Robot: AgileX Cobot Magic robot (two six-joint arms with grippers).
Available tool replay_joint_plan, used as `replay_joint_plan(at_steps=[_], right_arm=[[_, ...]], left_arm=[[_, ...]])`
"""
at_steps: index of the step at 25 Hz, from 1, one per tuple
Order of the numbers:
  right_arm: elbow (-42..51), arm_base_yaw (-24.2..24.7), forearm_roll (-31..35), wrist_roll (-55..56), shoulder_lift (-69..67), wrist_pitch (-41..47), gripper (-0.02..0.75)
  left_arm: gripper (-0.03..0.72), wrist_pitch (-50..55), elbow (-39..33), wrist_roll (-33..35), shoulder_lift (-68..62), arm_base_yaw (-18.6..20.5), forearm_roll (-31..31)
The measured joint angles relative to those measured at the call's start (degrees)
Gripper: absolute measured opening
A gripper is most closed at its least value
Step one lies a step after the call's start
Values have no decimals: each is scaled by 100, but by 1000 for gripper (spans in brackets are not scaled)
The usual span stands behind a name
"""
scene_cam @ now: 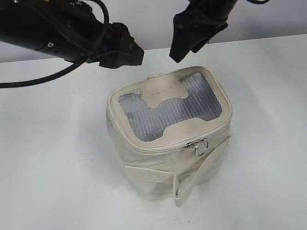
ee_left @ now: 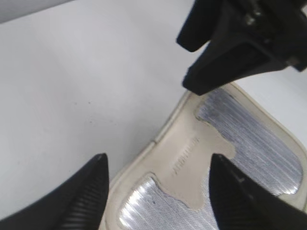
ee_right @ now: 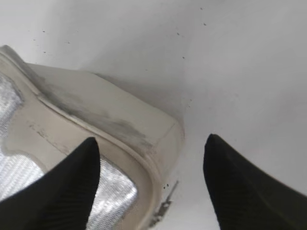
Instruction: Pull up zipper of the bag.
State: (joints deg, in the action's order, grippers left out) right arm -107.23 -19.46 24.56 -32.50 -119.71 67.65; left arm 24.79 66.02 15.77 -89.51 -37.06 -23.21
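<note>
The cream boxy bag [scene_cam: 170, 146] stands on the white table, its silvery ribbed lid window [scene_cam: 169, 112] facing up. The cream zipper [scene_cam: 168, 146] runs round the lid rim, with a silver slider and ring pull [scene_cam: 199, 146] at the front right. My left gripper [scene_cam: 125, 55] is open and empty above the bag's back left; in the left wrist view its jaws [ee_left: 158, 165] straddle the lid [ee_left: 192, 163]. My right gripper [scene_cam: 182, 49] is open and empty above the back right corner [ee_right: 153, 139]. A metal slider [ee_right: 163, 208] hangs at that corner, between the jaws [ee_right: 151, 148].
The flat cream strap [scene_cam: 195, 174] hangs loose down the bag's front. The white table [scene_cam: 50, 175] lies all round the bag. The right gripper's black fingers [ee_left: 230, 52] show in the left wrist view, close to the lid's far edge.
</note>
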Motion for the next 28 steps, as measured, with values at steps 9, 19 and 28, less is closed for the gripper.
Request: replay_joint_plan(at_steps=[9,19,28], right_arm=[[0,940,-31,83,26,139,526],[600,1326,-135,95,367,144,526],[1636,1326,-438,-54,1035,154,526]], left_arm=[[508,1172,1807,895,-1498,167,25],[508,2879,3833,1668,-2968,167,-582],[508,3335,4244,1849,-3572,172,-699]])
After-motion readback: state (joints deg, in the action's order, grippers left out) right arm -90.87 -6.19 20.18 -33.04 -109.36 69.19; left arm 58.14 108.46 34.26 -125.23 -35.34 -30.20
